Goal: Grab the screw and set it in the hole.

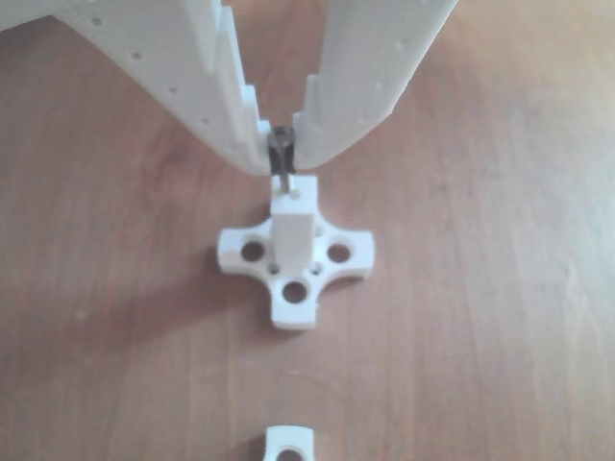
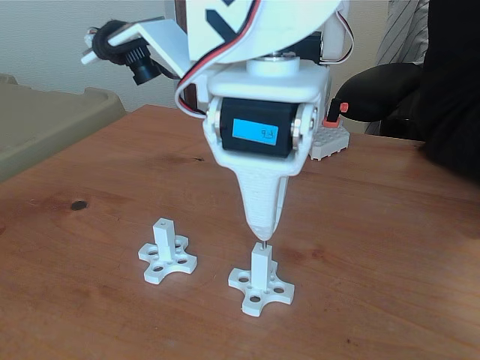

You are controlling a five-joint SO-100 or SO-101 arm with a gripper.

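Note:
My gripper (image 1: 282,158) points straight down, its two white fingers (image 1: 226,115) shut on the head of the screw (image 1: 282,144). The thin screw hangs upright, and its lower end meets the top face of a white post (image 1: 293,230) that stands on a cross-shaped base (image 1: 250,252). The hole in that face shows just beside the screw's tip. In the fixed view the gripper (image 2: 260,231) stands directly over the same post (image 2: 260,264), with a short stretch of the screw (image 2: 262,241) showing between them.
A second white post on a cross base (image 2: 166,251) stands to the left, its top hole open. Its base also shows at the near edge of the gripper's view. A grey studded block (image 2: 330,140), a black chair (image 2: 382,94) and a beige bin (image 2: 52,120) border the wooden table (image 2: 375,247).

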